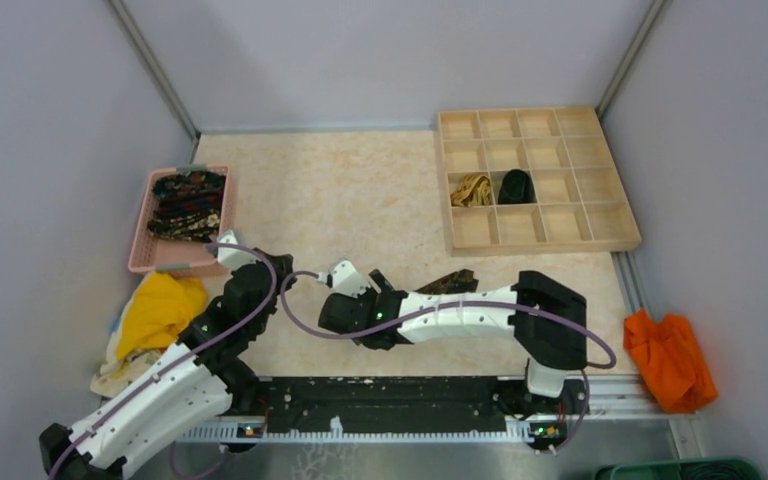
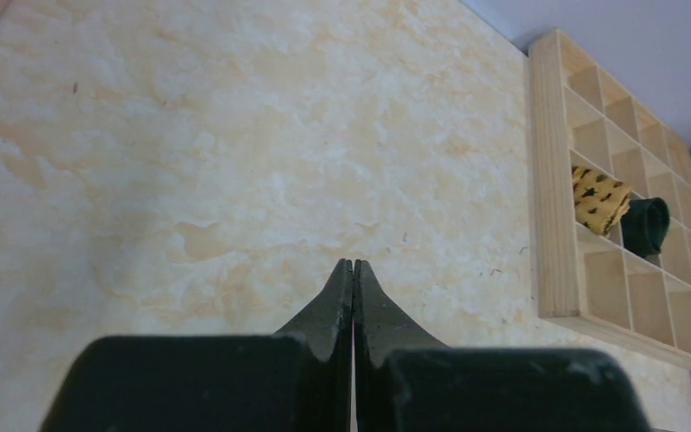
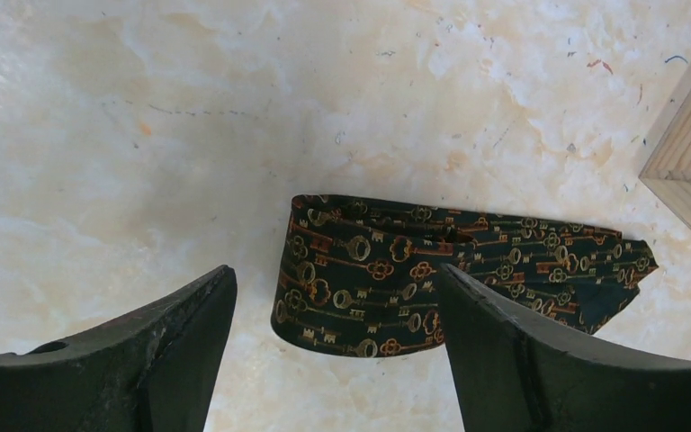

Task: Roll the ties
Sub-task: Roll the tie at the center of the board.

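A dark tie with a gold key pattern (image 3: 504,256) lies flat on the table, its folded end between my right gripper's (image 3: 333,274) open fingers, which hover just above it. From above, the tie (image 1: 450,283) shows beside the right gripper (image 1: 397,290), partly hidden by the arm. My left gripper (image 2: 353,263) is shut and empty over bare table, near the pink basket (image 1: 143,235), which holds several dark patterned ties (image 1: 188,205). A rolled tan-gold tie (image 1: 472,189) and a rolled dark green tie (image 1: 516,186) sit in adjoining compartments of the wooden tray (image 1: 600,240).
The wooden tray (image 2: 549,180) stands at the back right, its corner (image 3: 688,157) close to the tie. A yellow cloth (image 1: 158,310) lies left of the left arm. An orange cloth (image 1: 668,355) lies at the right edge. Grey walls enclose the table.
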{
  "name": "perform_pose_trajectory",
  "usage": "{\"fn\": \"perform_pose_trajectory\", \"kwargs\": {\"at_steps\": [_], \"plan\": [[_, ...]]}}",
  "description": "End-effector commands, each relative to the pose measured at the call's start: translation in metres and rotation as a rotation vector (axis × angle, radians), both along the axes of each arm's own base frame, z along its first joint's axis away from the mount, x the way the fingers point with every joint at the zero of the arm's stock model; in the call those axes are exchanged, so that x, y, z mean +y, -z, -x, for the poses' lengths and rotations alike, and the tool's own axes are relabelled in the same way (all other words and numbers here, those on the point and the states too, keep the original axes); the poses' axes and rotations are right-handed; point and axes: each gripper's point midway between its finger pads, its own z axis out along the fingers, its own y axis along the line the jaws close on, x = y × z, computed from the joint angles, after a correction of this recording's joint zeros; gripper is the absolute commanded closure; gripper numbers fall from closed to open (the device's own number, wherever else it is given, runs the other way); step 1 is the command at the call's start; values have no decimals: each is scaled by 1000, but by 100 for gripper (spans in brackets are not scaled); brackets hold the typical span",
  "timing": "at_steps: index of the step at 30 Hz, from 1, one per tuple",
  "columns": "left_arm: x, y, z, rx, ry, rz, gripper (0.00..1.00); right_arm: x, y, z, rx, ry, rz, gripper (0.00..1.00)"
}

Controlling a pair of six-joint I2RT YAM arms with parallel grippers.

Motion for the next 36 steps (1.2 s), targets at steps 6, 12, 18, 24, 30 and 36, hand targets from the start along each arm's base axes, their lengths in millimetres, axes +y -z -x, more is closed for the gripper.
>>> {"fn": "perform_pose_trajectory", "kwargs": {"at_steps": [6, 12, 18, 24, 30, 36], "plan": [[18, 27, 10, 68, -51, -75, 100, 1, 21, 5, 34, 18, 67, 19], [19, 24, 8, 47, -50, -84, 100, -11, 46, 9, 95, 75, 85, 19], [18, 18, 5, 28, -48, -103, 100, -35, 61, 7, 117, 164, 103, 19], [14, 14, 2, 14, -28, -103, 100, -54, 65, 0, 101, 241, 116, 19], [12, 13, 1, 9, -24, -104, 100, -61, 73, -5, 92, 278, 110, 21], [4, 15, -5, 0, -3, -104, 100, -49, 58, -16, -20, 225, 98, 13]]}}
